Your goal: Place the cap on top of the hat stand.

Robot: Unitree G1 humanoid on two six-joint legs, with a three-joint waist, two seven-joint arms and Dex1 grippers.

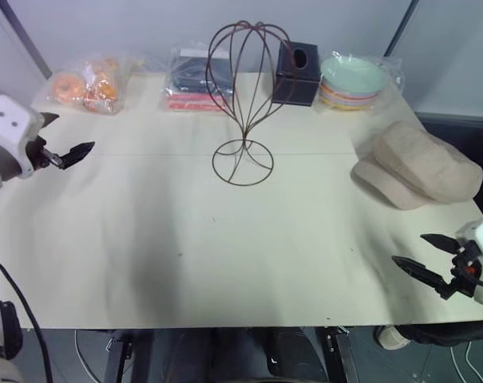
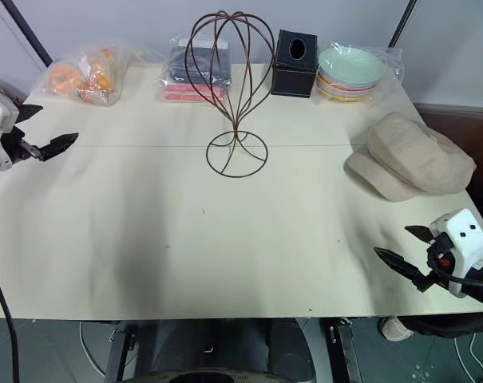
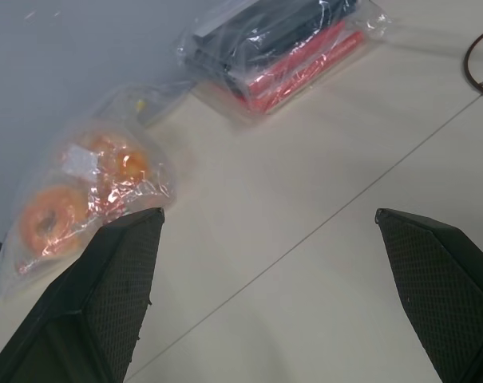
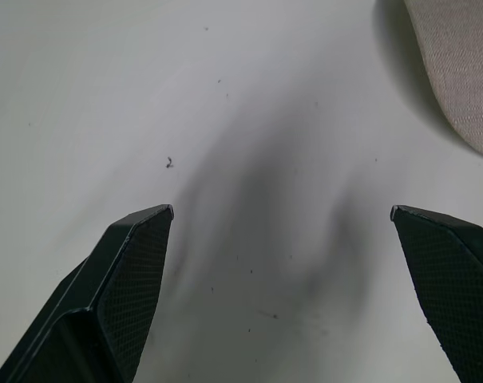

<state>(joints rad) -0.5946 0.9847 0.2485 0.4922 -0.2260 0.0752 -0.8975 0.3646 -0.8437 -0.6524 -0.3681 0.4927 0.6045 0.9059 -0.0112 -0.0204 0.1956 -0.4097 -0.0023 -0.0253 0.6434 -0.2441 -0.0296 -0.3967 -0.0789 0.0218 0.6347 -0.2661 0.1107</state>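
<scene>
The beige cap (image 1: pixel 421 163) lies flat on the table (image 1: pixel 185 239) at the right, brim toward the middle. Near the centre back, the dark wire hat stand (image 1: pixel 245 134) stands upright with nothing on its cage head. My right gripper (image 1: pixel 409 248) hovers open near the table's front right corner, a short way in front of the cap and apart from it. In the right wrist view, the cap's edge (image 4: pixel 461 72) shows beyond the spread fingers (image 4: pixel 137 263). My left gripper (image 1: pixel 73 132) is open and holds nothing at the far left, well away from both.
Along the back edge sit a plastic bag of orange items (image 1: pixel 85 84), a bag with dark and red items (image 1: pixel 189 80), a black cube tissue box (image 1: pixel 297 72) right behind the stand, and a wrapped stack of bowls (image 1: pixel 353 80).
</scene>
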